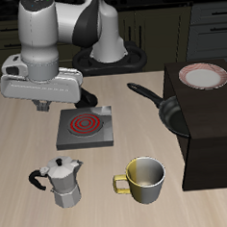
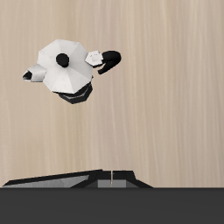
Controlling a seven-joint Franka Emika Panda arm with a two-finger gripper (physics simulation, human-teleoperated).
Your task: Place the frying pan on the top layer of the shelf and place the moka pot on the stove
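Moka pot [image 1: 63, 181] stood upright on the table [image 1: 21, 142], at about 7 o'clock from the stove [image 1: 86, 127]. Your gripper [image 1: 39, 104] hung above, behind the pot; I could not tell whether its fingers were released or clenched. Frying pan [image 1: 169, 109] lay at the shelf [image 1: 212, 137], at 3 o'clock from the stove.

You see the table [image 1: 21, 142] in pale matt wood grain. The moka pot [image 1: 63, 182] looks like faceted silver metal, with a glossy black knob and handle. The mug [image 1: 145, 180] is plain grey-white with a yellow handle. The stove [image 1: 86, 127] is flat matt grey; the shelf [image 1: 219, 136] is dark and dull.
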